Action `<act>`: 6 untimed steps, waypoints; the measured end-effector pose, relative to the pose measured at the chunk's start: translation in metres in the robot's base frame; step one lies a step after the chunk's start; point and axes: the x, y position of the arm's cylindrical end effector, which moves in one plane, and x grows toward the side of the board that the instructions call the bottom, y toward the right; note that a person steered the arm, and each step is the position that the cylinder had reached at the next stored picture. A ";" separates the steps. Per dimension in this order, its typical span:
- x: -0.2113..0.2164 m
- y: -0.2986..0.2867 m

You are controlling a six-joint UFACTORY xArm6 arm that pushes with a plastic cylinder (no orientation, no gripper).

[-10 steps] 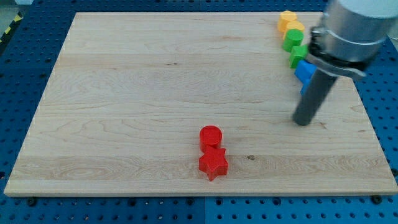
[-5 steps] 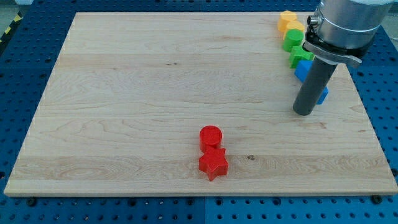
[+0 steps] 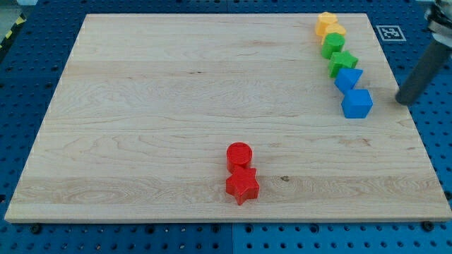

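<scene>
My tip (image 3: 404, 101) stands at the view's right edge of the wooden board (image 3: 176, 106), touching nothing. The nearest block is a blue cube (image 3: 357, 104), a short gap to the tip's left. Above that cube a chain of blocks runs toward the view's top: a blue block (image 3: 347, 78), a green star (image 3: 343, 63), a green block (image 3: 333, 44), an orange block (image 3: 333, 31) and a yellow block (image 3: 325, 20). Far off at the view's bottom centre a red cylinder (image 3: 239, 154) sits against a red star (image 3: 242, 185).
A black-and-white marker tag (image 3: 389, 32) is fixed at the board's top right corner. Blue perforated table (image 3: 28, 85) surrounds the board on all sides.
The rod has swung from in front of the blue blocks to their right, out to the board's right edge. The blue cube, hidden behind the rod before, now shows fully.
</scene>
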 end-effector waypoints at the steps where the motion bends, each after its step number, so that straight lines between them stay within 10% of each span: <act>1: -0.059 -0.023; 3: -0.163 -0.083; 6: -0.162 -0.034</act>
